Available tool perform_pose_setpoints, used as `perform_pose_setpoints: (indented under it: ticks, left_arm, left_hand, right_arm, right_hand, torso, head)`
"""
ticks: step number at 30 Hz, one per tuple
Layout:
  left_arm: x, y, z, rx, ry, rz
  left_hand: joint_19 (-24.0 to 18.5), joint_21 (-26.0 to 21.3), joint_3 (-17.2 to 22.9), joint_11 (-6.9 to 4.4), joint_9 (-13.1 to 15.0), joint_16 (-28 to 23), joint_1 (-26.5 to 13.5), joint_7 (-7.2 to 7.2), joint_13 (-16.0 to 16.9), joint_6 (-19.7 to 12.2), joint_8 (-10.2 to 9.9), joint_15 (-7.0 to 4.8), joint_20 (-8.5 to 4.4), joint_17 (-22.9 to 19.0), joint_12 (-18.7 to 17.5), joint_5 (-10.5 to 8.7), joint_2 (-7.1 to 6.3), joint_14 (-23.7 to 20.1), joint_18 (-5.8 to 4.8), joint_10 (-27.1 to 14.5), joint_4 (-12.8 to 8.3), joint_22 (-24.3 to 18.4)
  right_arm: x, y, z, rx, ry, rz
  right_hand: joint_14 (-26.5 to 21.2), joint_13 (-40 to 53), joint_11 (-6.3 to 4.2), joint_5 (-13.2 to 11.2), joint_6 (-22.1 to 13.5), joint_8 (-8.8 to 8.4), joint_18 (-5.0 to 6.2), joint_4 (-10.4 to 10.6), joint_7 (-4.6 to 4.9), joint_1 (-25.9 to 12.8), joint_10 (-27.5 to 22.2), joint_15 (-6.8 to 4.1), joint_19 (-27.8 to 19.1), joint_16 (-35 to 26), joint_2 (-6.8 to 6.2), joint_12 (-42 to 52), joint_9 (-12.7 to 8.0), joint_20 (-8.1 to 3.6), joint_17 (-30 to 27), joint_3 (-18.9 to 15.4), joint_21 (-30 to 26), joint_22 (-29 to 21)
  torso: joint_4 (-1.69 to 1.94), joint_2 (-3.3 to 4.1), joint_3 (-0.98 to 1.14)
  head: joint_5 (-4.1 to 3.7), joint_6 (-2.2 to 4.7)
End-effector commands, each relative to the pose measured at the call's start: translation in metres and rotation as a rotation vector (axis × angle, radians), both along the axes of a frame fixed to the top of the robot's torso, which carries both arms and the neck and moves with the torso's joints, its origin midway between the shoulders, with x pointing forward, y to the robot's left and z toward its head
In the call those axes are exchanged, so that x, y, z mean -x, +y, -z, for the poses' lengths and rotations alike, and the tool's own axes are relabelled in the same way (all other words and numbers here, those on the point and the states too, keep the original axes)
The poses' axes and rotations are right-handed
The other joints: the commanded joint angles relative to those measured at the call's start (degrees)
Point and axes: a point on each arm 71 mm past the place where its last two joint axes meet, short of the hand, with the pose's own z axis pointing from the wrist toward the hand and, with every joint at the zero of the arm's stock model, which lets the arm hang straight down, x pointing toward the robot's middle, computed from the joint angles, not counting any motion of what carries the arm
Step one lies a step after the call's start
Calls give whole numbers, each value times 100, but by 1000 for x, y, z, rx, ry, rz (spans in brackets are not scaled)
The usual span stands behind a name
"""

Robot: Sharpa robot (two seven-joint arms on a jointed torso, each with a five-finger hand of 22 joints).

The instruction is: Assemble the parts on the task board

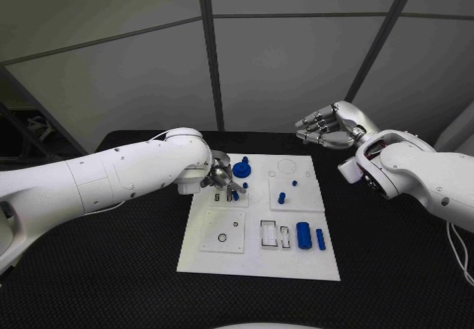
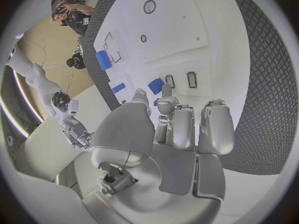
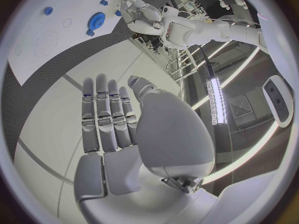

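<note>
Crowding left hand [image 1: 219, 175]: blue gear [image 1: 242, 169]

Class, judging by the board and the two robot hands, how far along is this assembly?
Early on. Done: a blue gear seems seated at the board's far end. In hand: the left robot hand works over the board, seemingly at a small blue part. Left: two blue cylinders lie loose; the right robot hand is raised, empty.

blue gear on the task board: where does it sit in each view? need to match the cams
Head view: blue gear at the task board's far edge, right beside the left hand.
Left wrist view: I cannot pick it out; the left hand covers that part of the board.
Right wrist view: the gear near the circle's rim, past the raised right hand.
Shared landmark: the white task board.
</note>
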Motion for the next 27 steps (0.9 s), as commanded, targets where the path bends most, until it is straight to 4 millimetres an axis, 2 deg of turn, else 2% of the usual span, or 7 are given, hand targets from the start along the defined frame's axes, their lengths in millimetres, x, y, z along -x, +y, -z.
perform_pose_setpoints:
  ticks: [1, 8, 18, 27]
  left_arm:
    - [0, -1, 0, -17, 7, 7]
    - [0, -2, 1, -17, 15, 10]
    - [-1, -3, 2, -7, 28, 7]
    - [-1, -4, 2, -2, 30, 6]
  left_hand:
    - [-4, -6, -16, 0, 14, 16, 23, 8, 8, -41, 37, -31, 8, 4, -11, 32, 30, 213, 16, -42, -12, -15]
    - [-5, -1, -17, -1, 46, 16, 75, 6, 19, -52, 55, -32, 9, 4, 5, 43, 51, 214, 14, -39, -28, -4]
    - [-25, -11, -9, 0, 144, 11, 284, 9, -15, -104, 98, -31, 11, 1, -7, 56, 97, 213, 19, -68, -117, -13]
    - [-37, -14, 135, -2, 246, 11, 616, 9, -39, -160, 133, -31, 14, 4, -12, 62, 252, 213, 21, -92, -302, -4]
  right_arm:
    - [0, 1, -2, -5, -7, 2]
    - [-1, 2, -2, -5, -5, 1]
    - [-1, 2, -1, -3, -2, 2]
    - [-1, 2, -1, -4, -3, 3]
  right_hand:
    - [21, -11, 30, 39, 0, -33, 55, -34, 42, -32, 3, 19, 32, -34, -16, -39, -8, 17, -13, 3, -25, -10]
    - [21, -15, 31, 43, -1, -35, 55, -34, 43, -33, 3, 20, 31, -41, -15, -42, -8, 19, -18, 4, -30, -13]
    - [22, -26, 32, 60, 1, -38, 55, -39, 44, -31, 9, 23, 29, -62, -8, -46, -7, 22, -32, 9, -46, -22]
    - [19, -38, 33, 79, -2, -43, 55, -48, 46, -26, 11, 27, 25, -87, -8, -54, -7, 26, -48, 14, -65, -32]
  torso:
    - [6, 1, 0]
    - [-2, 2, 4]
    - [8, 2, 2]
    - [4, 0, 0]
  head:
    - [-1, -10]
    - [7, -30]
    - [-5, -43]
    - [-1, -57]
